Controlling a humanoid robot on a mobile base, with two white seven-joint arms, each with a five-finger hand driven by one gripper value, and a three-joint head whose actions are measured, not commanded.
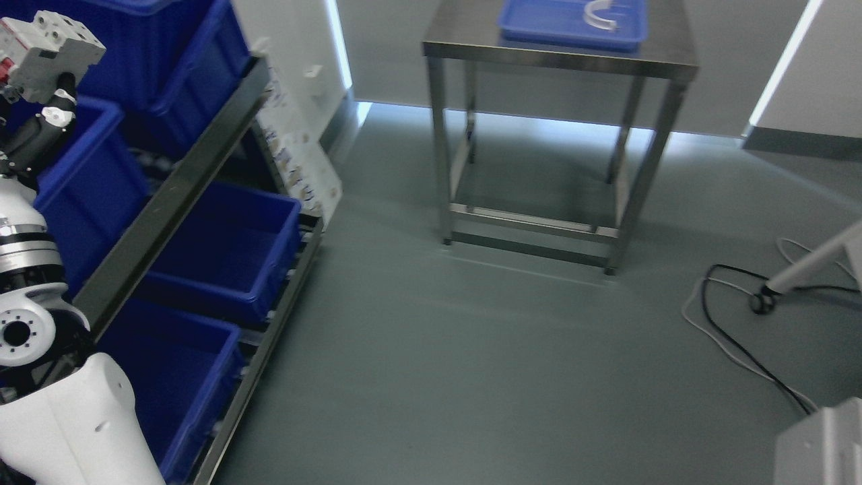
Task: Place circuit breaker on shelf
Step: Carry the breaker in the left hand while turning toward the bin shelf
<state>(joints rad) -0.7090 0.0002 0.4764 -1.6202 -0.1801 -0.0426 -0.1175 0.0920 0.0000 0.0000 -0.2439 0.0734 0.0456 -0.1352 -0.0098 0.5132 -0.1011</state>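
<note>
At far left, the left hand (40, 111) grips the underside of a light grey plastic circuit breaker (48, 55) with a red switch, holding it above the blue plastic bins (222, 249) of the dark metal shelf (182, 195). White labels on the shelf end are unreadable. Farther right, a steel table (559, 60) carries a blue tray (572, 30).

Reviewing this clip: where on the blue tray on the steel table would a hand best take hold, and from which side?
Probably the near long rim of the blue tray, approached from the table's front. That raised lip lies close to the steel table's front edge and is unobstructed, so fingers could hook over it. The pale curved part lies further back inside. The left hand already holds the circuit breaker.
</note>
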